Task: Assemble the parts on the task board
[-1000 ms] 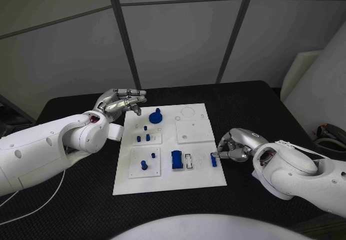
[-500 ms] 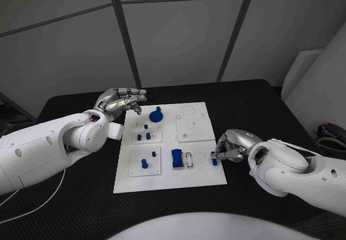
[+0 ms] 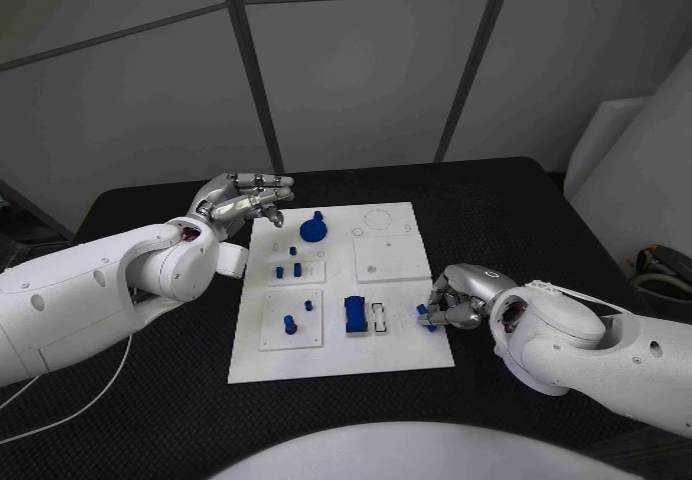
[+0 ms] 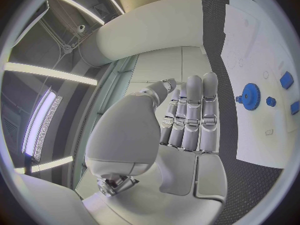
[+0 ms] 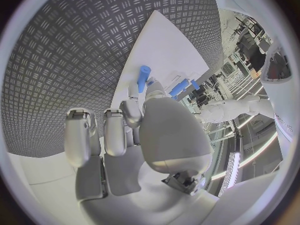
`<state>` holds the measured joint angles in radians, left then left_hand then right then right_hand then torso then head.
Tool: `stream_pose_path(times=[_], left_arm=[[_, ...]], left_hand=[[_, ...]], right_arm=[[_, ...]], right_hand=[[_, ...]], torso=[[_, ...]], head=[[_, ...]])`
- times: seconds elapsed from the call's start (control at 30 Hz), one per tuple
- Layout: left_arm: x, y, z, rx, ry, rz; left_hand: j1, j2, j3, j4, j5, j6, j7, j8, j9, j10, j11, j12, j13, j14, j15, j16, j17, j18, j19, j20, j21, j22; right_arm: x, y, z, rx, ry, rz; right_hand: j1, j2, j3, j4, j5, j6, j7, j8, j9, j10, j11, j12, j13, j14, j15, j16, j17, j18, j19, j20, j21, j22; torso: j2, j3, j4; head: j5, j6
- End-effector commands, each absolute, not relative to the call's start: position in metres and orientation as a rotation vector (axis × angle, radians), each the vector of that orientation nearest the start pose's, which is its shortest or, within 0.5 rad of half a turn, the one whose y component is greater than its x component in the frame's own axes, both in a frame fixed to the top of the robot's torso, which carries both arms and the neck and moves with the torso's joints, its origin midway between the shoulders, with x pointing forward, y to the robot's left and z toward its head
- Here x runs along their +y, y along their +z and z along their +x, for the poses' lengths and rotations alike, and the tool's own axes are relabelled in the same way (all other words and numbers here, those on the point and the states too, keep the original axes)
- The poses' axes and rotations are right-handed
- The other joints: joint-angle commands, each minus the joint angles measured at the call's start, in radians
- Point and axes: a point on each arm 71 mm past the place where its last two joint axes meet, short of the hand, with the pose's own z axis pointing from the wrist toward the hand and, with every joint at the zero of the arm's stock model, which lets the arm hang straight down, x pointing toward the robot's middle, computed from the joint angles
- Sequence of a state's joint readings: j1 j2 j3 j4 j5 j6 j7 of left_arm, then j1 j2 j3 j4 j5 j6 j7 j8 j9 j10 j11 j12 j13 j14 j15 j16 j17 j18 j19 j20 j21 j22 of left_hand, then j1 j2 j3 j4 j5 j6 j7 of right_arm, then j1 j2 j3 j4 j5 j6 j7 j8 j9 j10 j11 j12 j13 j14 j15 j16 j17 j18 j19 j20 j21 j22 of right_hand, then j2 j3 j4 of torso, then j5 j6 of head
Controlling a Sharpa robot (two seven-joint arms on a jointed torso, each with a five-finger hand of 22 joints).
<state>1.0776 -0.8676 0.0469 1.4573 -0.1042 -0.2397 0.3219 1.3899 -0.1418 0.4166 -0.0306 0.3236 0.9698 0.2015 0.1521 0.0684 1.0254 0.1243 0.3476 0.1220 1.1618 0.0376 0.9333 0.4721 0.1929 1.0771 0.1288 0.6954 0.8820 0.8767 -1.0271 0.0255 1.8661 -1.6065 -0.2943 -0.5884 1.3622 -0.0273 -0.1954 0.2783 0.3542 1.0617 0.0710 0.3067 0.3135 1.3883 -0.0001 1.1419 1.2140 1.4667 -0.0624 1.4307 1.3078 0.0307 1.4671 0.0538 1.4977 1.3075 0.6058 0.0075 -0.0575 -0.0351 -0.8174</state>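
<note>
We count one task board (image 3: 340, 300) | eight blue parts | right hand (image 3: 459, 297) pinches one part (image 3: 427, 316) | left hand (image 3: 238, 203) empty, fingers loosely apart

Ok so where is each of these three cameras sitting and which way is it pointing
Head view: on the robot's head, looking down at the task board; left hand and right hand show with their arms.
Left wrist view: behind the left hand, facing along its fingers past the board's blue gear.
Right wrist view: behind the right hand, facing a small blue part at its fingertips.
Shared: the board shows in all three.
</note>
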Motion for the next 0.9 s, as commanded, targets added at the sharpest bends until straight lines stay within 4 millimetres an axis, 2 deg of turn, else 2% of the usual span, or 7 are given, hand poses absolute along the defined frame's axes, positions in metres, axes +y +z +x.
stream_pose_path(times=[0.03,0.17,0.3,0.37,0.53,0.77,0.9], left_arm=[[0.238,-0.212,0.488,1.492,-1.493,-1.137],[0.238,-0.212,0.487,1.493,-1.492,-1.137],[0.239,-0.212,0.487,1.493,-1.492,-1.137],[0.239,-0.212,0.487,1.492,-1.491,-1.137],[0.239,-0.212,0.487,1.492,-1.491,-1.137],[0.238,-0.213,0.487,1.493,-1.492,-1.138],[0.238,-0.213,0.488,1.493,-1.491,-1.138]], left_hand=[[0.000,0.012,-0.005,-0.002,-0.003,-0.009,0.001,0.004,0.000,-0.009,-0.001,0.006,0.002,-0.007,-0.003,0.002,-0.001,-0.010,-0.009,0.000,-0.007,0.000],[0.000,0.012,-0.005,-0.002,-0.003,-0.009,0.001,0.004,0.000,-0.009,-0.001,0.006,0.002,-0.007,-0.003,0.002,-0.001,-0.010,-0.009,0.000,-0.007,0.000],[0.000,0.012,-0.005,-0.002,-0.003,-0.009,0.001,0.004,0.000,-0.009,-0.001,0.006,0.002,-0.007,-0.003,0.002,-0.001,-0.010,-0.009,0.000,-0.007,0.000],[0.000,0.012,-0.005,-0.002,-0.003,-0.009,0.001,0.004,0.000,-0.009,-0.001,0.006,0.002,-0.007,-0.003,0.002,-0.001,-0.010,-0.009,0.000,-0.007,0.000],[0.000,0.011,-0.006,-0.002,-0.003,-0.011,0.001,0.005,0.000,-0.011,-0.001,0.009,0.002,-0.008,-0.003,0.004,-0.003,-0.010,-0.009,0.001,-0.007,0.000],[0.000,0.011,-0.006,-0.002,-0.003,-0.011,0.001,0.005,0.000,-0.011,-0.001,0.009,0.002,-0.008,-0.003,0.004,-0.003,-0.010,-0.009,0.001,-0.007,0.000],[0.000,0.011,-0.006,-0.002,-0.003,-0.011,0.001,0.005,0.000,-0.011,-0.001,0.009,0.002,-0.008,-0.003,0.004,-0.003,-0.010,-0.009,0.001,-0.007,0.000]], right_arm=[[-0.215,-0.279,0.361,2.045,0.301,0.007],[-0.212,-0.280,0.362,2.037,0.273,-0.024],[-0.210,-0.281,0.362,2.030,0.249,-0.052],[-0.209,-0.281,0.362,2.025,0.239,-0.065],[-0.206,-0.279,0.361,2.016,0.229,-0.077],[-0.203,-0.274,0.358,1.997,0.236,-0.052],[-0.201,-0.271,0.355,1.997,0.253,-0.018]], right_hand=[[0.012,-0.005,-0.005,-0.004,-0.004,0.012,-0.001,-0.004,-0.001,0.000,-0.005,-0.003,0.000,0.055,-0.005,-0.002,-0.001,-0.005,0.028,-0.004,0.002,0.178],[0.028,-0.009,-0.006,-0.011,-0.004,0.015,-0.002,-0.005,0.000,-0.001,-0.007,-0.004,0.001,0.055,-0.006,-0.002,0.000,-0.005,0.028,-0.006,0.002,0.178],[0.086,-0.001,0.010,-0.040,0.009,0.018,-0.006,-0.008,0.002,-0.003,-0.011,-0.008,0.000,0.055,-0.010,-0.003,0.000,-0.004,0.028,-0.009,0.001,0.178],[0.119,0.005,0.023,-0.057,-0.008,0.020,-0.006,-0.012,0.003,-0.005,-0.012,-0.012,-0.001,0.054,-0.012,-0.003,-0.001,-0.005,0.028,-0.011,0.001,0.179],[0.150,0.011,0.042,-0.070,-0.007,0.023,-0.007,-0.017,0.002,-0.007,-0.013,-0.015,-0.001,0.055,-0.012,-0.003,0.001,-0.005,0.028,-0.013,0.001,0.179],[0.166,0.016,0.072,-0.068,0.068,0.030,-0.009,-0.028,0.001,-0.007,-0.015,-0.018,0.000,0.055,-0.014,-0.003,0.003,-0.005,0.031,-0.014,0.003,0.181],[0.167,0.017,0.085,-0.063,0.093,0.033,-0.010,-0.031,0.002,-0.006,-0.016,-0.019,0.000,0.055,-0.015,-0.003,0.004,-0.006,0.032,-0.015,0.004,0.183]], torso=[[0.000,0.0005,-0.0006],[0.000,0.0002,-0.0004],[0.000,0.0006,0.0014],[0.000,0.0007,0.0007],[-0.001,0.0007,-0.0012],[-0.001,0.0001,-0.0005],[-0.002,-0.0005,-0.0004]], head=[[0.002,-0.002],[0.002,-0.002],[0.003,-0.003],[0.004,-0.003],[0.005,-0.004],[0.005,-0.004],[0.006,-0.003]])
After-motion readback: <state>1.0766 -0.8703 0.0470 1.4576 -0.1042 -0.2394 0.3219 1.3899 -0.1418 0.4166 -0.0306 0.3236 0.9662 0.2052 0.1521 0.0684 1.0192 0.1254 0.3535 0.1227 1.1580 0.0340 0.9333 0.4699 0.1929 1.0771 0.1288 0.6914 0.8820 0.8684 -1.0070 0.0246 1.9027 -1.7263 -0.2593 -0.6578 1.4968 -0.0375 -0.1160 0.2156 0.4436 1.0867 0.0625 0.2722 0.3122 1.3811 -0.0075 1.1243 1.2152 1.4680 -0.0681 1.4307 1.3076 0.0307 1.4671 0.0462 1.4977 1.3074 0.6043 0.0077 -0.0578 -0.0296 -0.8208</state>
